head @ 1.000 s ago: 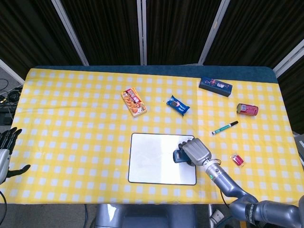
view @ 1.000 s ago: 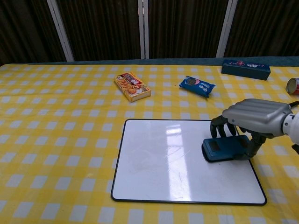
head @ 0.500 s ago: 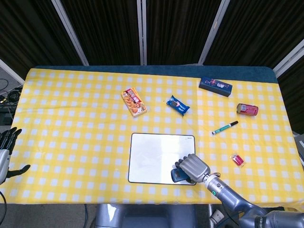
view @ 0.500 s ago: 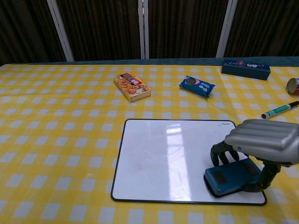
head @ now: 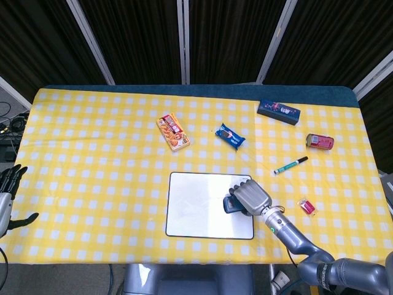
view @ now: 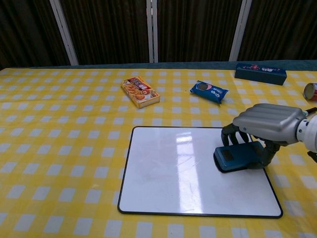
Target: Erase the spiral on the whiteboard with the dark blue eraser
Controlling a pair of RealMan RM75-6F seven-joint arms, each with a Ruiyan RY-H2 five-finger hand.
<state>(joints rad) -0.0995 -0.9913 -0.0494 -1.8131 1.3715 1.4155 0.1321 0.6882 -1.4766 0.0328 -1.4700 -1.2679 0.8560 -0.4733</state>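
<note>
The whiteboard lies flat near the table's front edge, its surface white with only faint smudges and no spiral that I can see. My right hand grips the dark blue eraser and presses it on the board's right side, towards the far edge. My left hand hangs off the table's left edge with fingers apart, holding nothing.
Behind the board lie an orange snack box and a blue cookie pack. To the right are a green marker, a red can, a small pink item and a dark blue box.
My right hand slid the eraser from the board's upper right down to its near right corner, then back up to about where it began. The left hand stayed still.
</note>
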